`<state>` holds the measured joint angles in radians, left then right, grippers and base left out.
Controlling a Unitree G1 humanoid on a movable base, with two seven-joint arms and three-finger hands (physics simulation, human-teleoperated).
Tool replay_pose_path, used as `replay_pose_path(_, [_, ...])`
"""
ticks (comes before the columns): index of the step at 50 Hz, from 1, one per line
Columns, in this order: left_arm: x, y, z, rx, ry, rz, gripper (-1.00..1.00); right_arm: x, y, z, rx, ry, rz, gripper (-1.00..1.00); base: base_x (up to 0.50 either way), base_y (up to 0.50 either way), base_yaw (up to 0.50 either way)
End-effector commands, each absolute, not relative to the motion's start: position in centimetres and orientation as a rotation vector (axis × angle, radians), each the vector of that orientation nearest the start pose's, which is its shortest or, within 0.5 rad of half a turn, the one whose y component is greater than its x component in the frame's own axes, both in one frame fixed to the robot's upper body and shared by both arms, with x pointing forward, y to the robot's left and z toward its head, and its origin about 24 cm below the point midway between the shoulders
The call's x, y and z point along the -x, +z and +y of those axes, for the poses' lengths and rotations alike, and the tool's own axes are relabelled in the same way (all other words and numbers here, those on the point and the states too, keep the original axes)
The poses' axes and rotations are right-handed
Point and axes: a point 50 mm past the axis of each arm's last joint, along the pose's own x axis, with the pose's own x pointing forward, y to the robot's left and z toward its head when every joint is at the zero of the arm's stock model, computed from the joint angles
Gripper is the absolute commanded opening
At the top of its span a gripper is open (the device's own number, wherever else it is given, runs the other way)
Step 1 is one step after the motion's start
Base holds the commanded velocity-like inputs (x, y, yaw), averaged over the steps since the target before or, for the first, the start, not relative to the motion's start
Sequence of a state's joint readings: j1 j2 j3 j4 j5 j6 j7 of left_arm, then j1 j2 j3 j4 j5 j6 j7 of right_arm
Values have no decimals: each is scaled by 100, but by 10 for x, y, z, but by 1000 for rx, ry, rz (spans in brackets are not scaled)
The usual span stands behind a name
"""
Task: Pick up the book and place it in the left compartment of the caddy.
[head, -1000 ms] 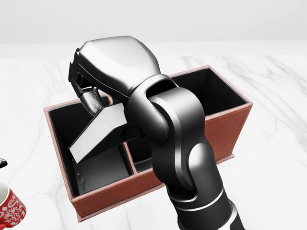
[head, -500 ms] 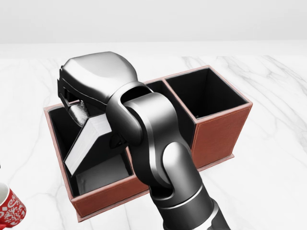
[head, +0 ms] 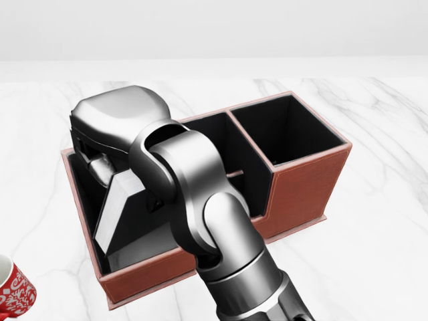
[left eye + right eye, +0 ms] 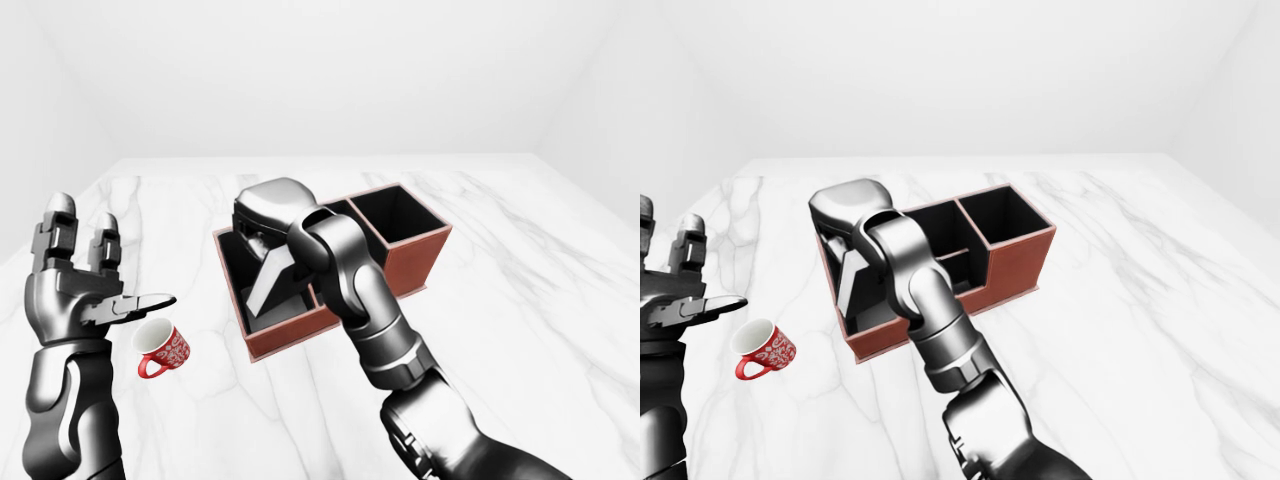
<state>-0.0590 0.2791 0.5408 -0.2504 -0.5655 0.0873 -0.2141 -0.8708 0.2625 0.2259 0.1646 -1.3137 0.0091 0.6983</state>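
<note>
The red-brown caddy (image 3: pixel 304 180) with black-lined compartments stands on the white marble table (image 3: pixel 374 261). My right hand (image 3: pixel 105 168) hovers over the caddy's left compartment and is shut on the book (image 3: pixel 114 214). The book hangs tilted, pale page edge showing, with its lower end inside the left compartment; my forearm hides part of it. In the left-eye view my left hand (image 4: pixel 88 275) is raised at the far left, fingers spread open, holding nothing and well apart from the caddy.
A red mug with a white pattern (image 4: pixel 163 349) lies on its side on the table left of the caddy, below my left hand. The caddy's right compartment (image 3: pixel 287 130) and its small middle ones show only black lining.
My right hand has moved left and a little down with the book. The book now stands steeper and sits deeper in the left compartment. The caddy has not moved.
</note>
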Motion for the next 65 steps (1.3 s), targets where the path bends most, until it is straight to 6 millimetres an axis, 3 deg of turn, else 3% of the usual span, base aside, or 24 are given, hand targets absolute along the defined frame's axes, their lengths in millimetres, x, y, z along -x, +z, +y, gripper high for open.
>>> replay_pose_path(1, [-229, 147, 292, 201, 146, -423, 100, -314, 227, 50, 1433, 649, -478, -100, 0, 0, 0])
replay_pose_path(17, [-228, 148, 294, 205, 150, -429, 100, -337, 212, 55, 1477, 751, -354, -100, 0, 0, 0])
replay_pose_path(43, [-227, 147, 293, 209, 144, -426, 100, -341, 227, 69, 1393, 678, -471, -100, 0, 0, 0])
replay_pose_path(54, [-227, 147, 293, 211, 143, -429, 100, -352, 208, 64, 1383, 567, -537, -100, 0, 0, 0])
replay_pose_path(65, [-226, 147, 293, 211, 139, -430, 100, -345, 186, 67, 1363, 559, -546, -100, 0, 0, 0])
